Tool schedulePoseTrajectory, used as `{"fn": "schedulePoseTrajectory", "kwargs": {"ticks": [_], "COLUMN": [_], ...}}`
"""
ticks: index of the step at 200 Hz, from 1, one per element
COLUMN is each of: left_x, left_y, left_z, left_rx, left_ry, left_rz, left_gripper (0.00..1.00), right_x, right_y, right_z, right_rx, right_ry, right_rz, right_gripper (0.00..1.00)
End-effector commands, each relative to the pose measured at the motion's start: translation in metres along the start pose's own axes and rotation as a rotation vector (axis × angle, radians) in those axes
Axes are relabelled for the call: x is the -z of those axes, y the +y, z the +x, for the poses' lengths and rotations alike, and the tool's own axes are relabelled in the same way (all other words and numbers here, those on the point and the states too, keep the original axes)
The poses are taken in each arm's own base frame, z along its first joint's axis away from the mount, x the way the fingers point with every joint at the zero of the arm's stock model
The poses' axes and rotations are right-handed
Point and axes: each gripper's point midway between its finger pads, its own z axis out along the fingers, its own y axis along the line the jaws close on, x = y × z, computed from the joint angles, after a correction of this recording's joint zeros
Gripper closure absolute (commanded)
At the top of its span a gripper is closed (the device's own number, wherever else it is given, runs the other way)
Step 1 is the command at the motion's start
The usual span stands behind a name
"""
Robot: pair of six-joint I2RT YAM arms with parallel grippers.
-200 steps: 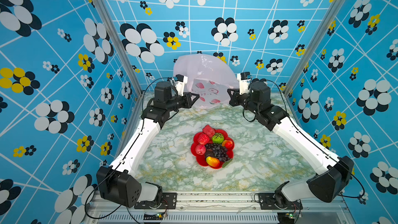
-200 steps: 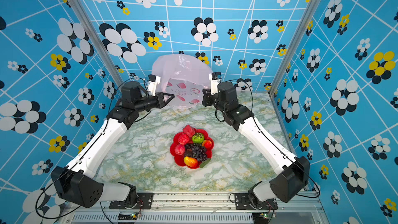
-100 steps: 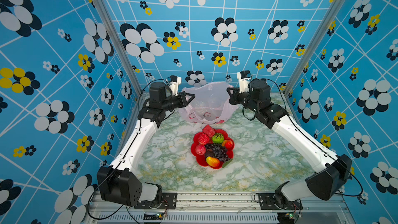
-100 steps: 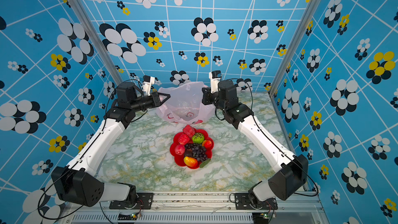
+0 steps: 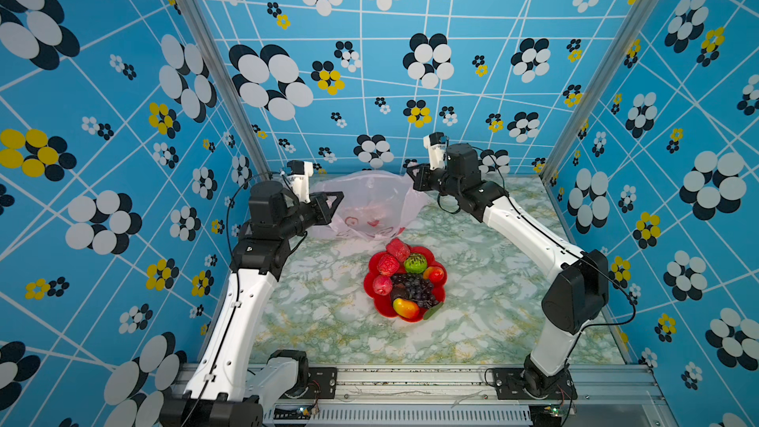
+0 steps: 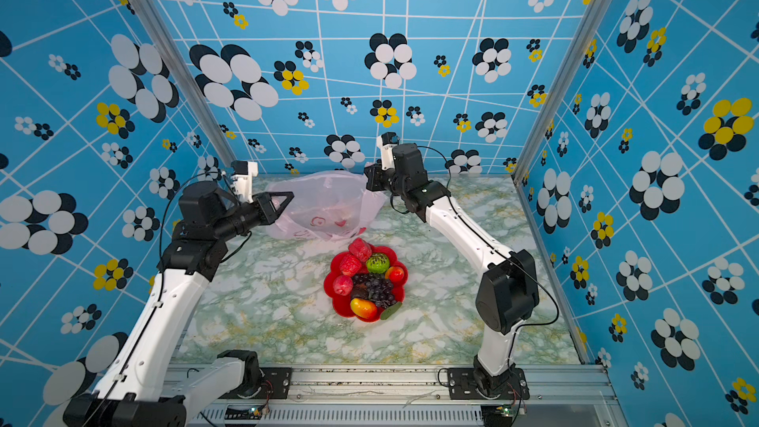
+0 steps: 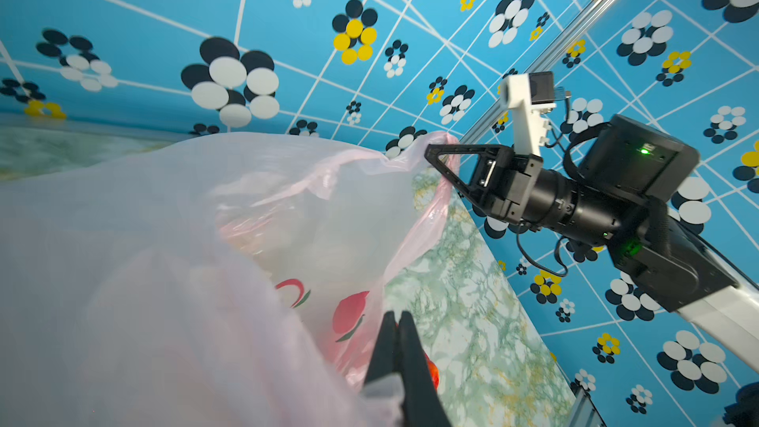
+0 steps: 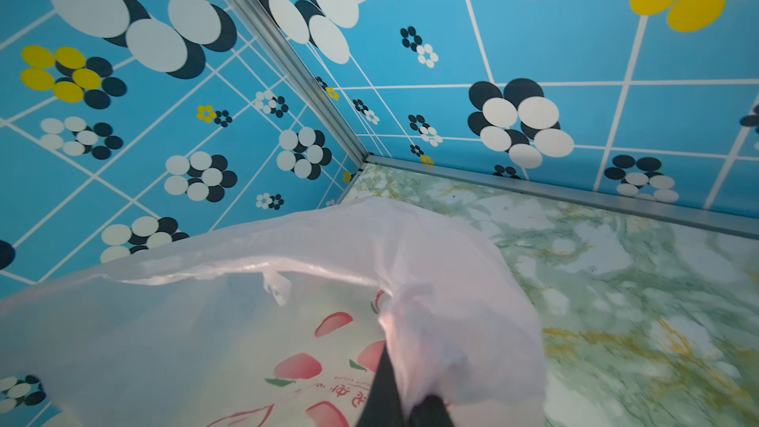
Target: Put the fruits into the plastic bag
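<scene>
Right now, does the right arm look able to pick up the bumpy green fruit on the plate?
Probably not yet: the right gripper is shut on the plastic bag. The green fruit lies uncovered on the plate, so only that grip seems to hinder it.

You've one plastic bag (image 5: 369, 199), one plate (image 5: 367, 292), three red fruits (image 5: 388, 264), one orange-red fruit (image 5: 435, 274), one green fruit (image 5: 415, 262), one grape bunch (image 5: 412, 286), one mango (image 5: 405, 308).
</scene>
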Motion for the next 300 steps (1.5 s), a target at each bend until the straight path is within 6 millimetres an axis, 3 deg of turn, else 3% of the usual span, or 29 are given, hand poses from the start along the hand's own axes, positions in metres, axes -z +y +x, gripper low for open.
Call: {"fn": "schedulePoseTrajectory", "kwargs": {"ticks": [1,30,66,83,113,168,212,239,255,300], "left_x": [0.013,0.005,-0.03,-0.043,-0.052,-0.06,-0.064,-0.066,-0.071,-0.09], "left_y": [0.003,0.02,0.06,0.074,0.087,0.095,0.094,0.083,0.071,0.035], "left_z": [0.009,0.046,0.109,0.129,0.136,0.128,0.138,0.136,0.137,0.161], "left_rx": [-0.035,0.075,0.302,0.377,0.432,0.435,0.407,0.365,0.346,0.267], "left_ry": [-0.019,0.028,0.177,0.242,0.251,0.243,0.278,0.292,0.321,0.447], "left_rz": [-0.048,-0.031,-0.017,-0.018,-0.018,-0.001,0.04,0.077,0.119,0.195], "left_gripper": [1.0,1.0,1.0,1.0,1.0,1.0,1.0,1.0,1.0,1.0], "right_x": [-0.004,-0.015,-0.023,-0.021,-0.013,-0.015,-0.01,0.001,0.009,0.037], "right_y": [0.024,0.012,-0.015,-0.034,-0.064,-0.076,-0.089,-0.087,-0.084,-0.078], "right_z": [-0.019,0.003,0.041,0.058,0.086,0.098,0.092,0.085,0.082,0.064], "right_rx": [-0.001,-0.002,0.0,-0.018,-0.052,-0.07,-0.138,-0.155,-0.147,-0.148], "right_ry": [-0.047,0.009,0.081,0.106,0.142,0.18,0.184,0.187,0.191,0.18], "right_rz": [-0.089,-0.068,-0.009,0.025,0.073,0.083,0.089,0.096,0.102,0.148], "right_gripper": [1.0,1.0,1.0,1.0,1.0,1.0,0.5,0.27,0.18,0.12]}}
